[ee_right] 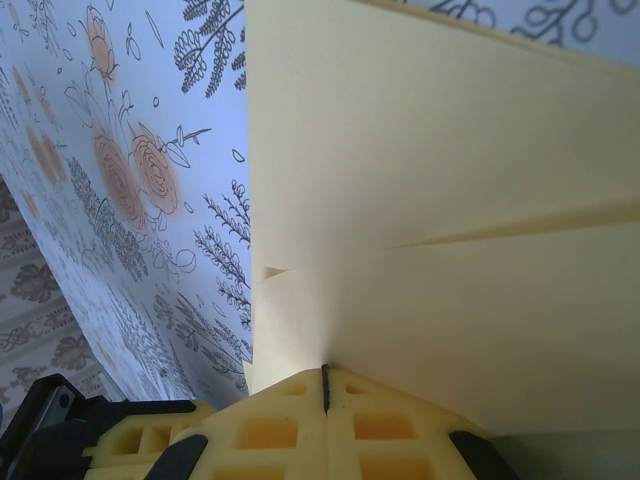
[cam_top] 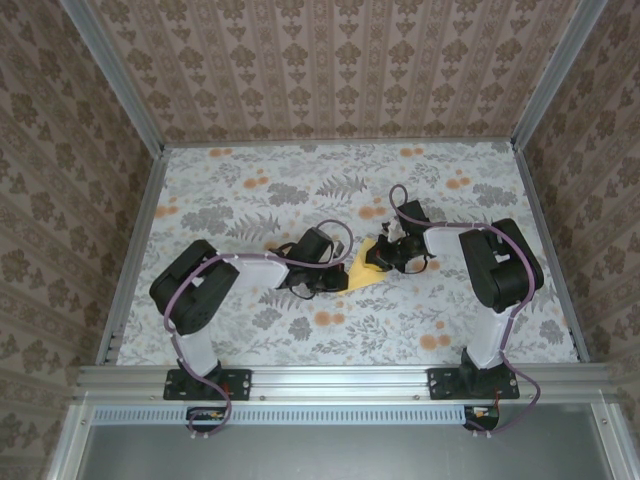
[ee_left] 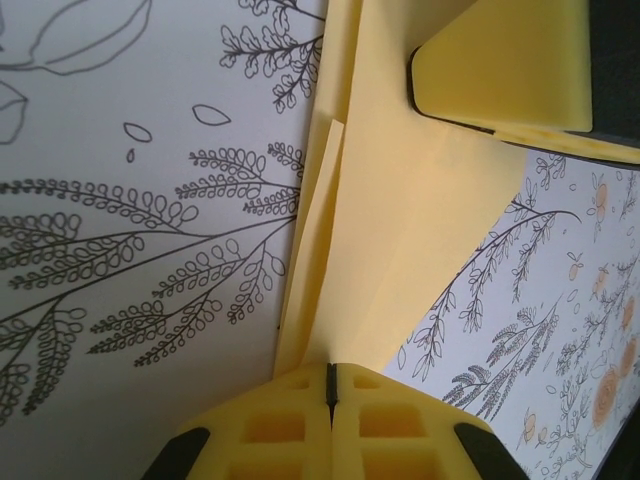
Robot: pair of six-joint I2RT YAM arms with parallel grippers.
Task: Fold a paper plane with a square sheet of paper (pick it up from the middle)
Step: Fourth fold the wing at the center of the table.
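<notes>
Paper (cam_top: 362,272), folded and mostly hidden mid-frame, sat pinched by the closed left gripper (ee_left: 330,395) and pressed down by the right gripper (ee_right: 325,392), open table (cam_top: 250,180) above.

Item 1. Right end effector (ee_right: 325,378): two yellow fingers (ee_right: 270,432) with square recesses, pressed flat together so that only a thin dark seam divides them; tips pressing down on top of the paper.

Item 2. Folded paper (ee_right: 440,200): pale yellow, plain, several layers. One straight crease runs slantwise from the middle towards the right. A small folded tab juts out at the left edge. The upper layer stands clear of the desk.

Item 3. Desk (ee_right: 150,260): white covering printed with grey ferns and orange flowers, seen left of the paper.

Item 4. Wall (ee_right: 30,290): beige patterned paper beyond the desk edge.
</notes>
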